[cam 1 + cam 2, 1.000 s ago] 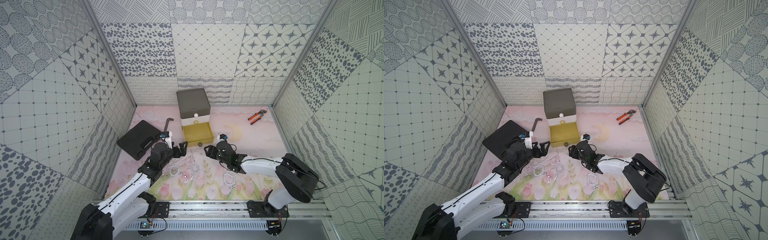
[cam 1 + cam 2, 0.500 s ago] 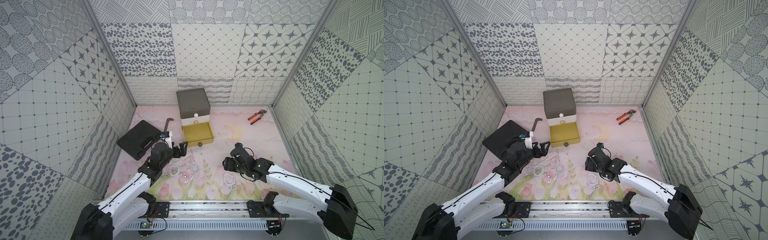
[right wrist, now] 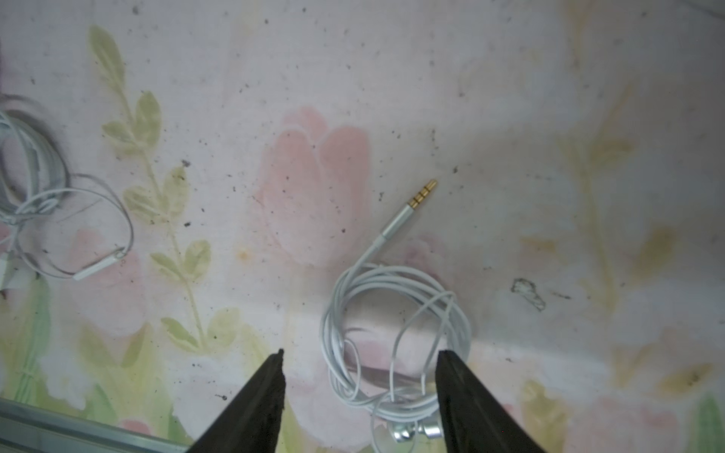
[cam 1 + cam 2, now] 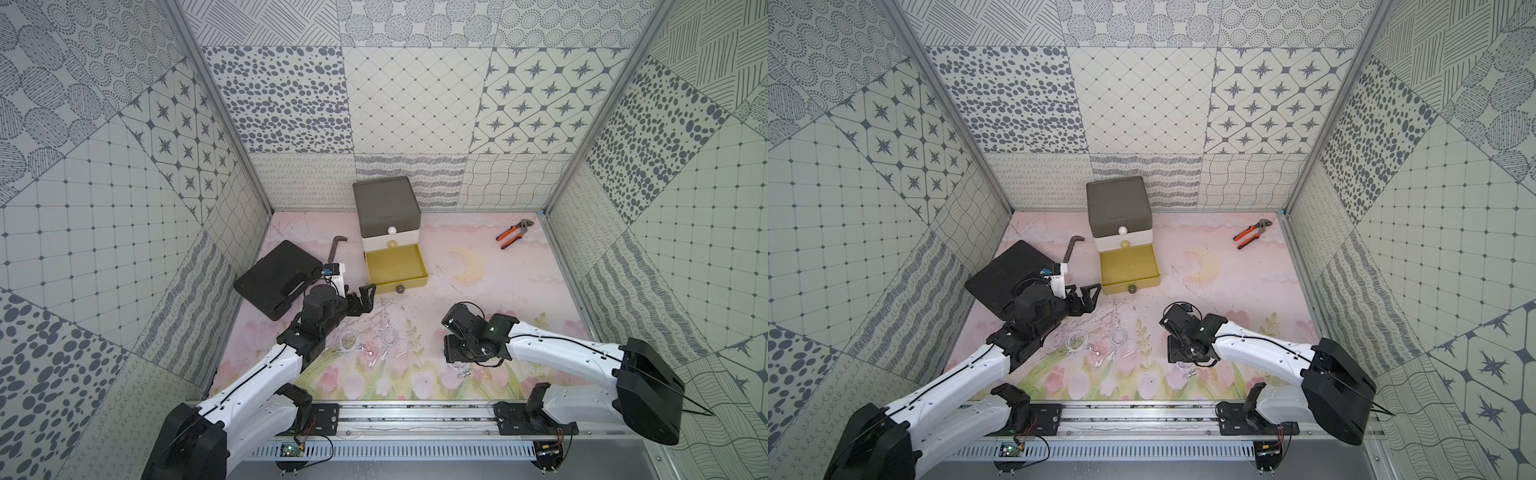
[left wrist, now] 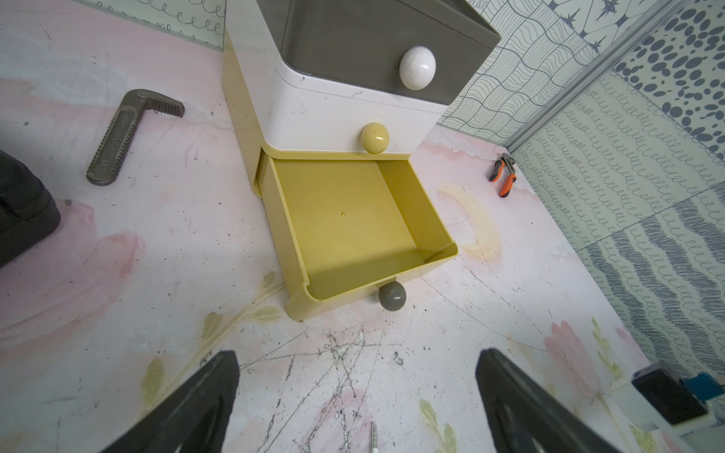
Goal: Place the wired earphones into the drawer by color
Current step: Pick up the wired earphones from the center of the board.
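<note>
The drawer (image 4: 386,208) stands at the back, and its yellow bottom drawer (image 4: 419,259) is pulled out and empty, as the left wrist view shows (image 5: 396,196). Two white wired earphones (image 4: 349,338) (image 4: 388,334) lie coiled on the mat in front of it. A third white coil (image 3: 392,310) with a gold plug lies under my right gripper (image 3: 359,357), which is open and points down, its fingers to either side of the coil. My left gripper (image 4: 362,297) hangs wide open just left of the open drawer's knob (image 5: 391,297), holding nothing.
A flat black case (image 4: 278,278) lies at the left beside my left arm. A grey toothed bar (image 4: 336,247) rests left of the drawer unit. Orange-handled pliers (image 4: 513,232) lie at the back right. The metal rail (image 4: 415,413) runs along the front edge.
My right arm has swung back from beside the open drawer towards the front, down over the white coil, and its jaws have narrowed a little. The left arm has not moved.
</note>
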Robot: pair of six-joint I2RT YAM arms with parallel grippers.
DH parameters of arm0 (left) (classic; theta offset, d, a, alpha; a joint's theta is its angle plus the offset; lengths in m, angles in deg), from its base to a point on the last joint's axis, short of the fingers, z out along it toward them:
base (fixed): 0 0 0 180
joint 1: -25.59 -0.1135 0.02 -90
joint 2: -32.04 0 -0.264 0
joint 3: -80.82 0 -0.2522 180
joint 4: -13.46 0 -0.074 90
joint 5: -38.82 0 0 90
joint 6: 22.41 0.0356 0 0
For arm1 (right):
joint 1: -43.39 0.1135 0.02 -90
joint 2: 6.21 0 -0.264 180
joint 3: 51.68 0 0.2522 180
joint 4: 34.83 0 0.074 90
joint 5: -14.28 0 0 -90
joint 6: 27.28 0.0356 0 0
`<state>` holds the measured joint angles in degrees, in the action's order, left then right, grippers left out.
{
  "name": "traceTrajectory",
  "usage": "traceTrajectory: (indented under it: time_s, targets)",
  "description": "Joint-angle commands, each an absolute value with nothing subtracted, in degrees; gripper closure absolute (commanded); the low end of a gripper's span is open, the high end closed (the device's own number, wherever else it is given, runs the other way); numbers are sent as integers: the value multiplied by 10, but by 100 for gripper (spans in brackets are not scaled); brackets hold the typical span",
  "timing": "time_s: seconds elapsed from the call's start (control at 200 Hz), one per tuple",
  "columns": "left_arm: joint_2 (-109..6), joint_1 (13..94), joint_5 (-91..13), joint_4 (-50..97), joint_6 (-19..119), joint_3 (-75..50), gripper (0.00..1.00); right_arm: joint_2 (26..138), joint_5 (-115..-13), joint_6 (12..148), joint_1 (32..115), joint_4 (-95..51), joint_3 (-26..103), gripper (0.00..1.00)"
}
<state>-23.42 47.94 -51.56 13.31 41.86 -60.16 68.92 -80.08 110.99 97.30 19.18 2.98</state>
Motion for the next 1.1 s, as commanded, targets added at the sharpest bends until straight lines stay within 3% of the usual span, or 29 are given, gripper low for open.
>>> traceTrajectory:
  time_s: [0.0,1.091]
  targets:
    - [-236,479,-512,129,433,-602,1,707,-798,1103,981,168,47,36]
    - [-238,480,-517,128,434,-603,1,780,-813,1125,993,137,42,77]
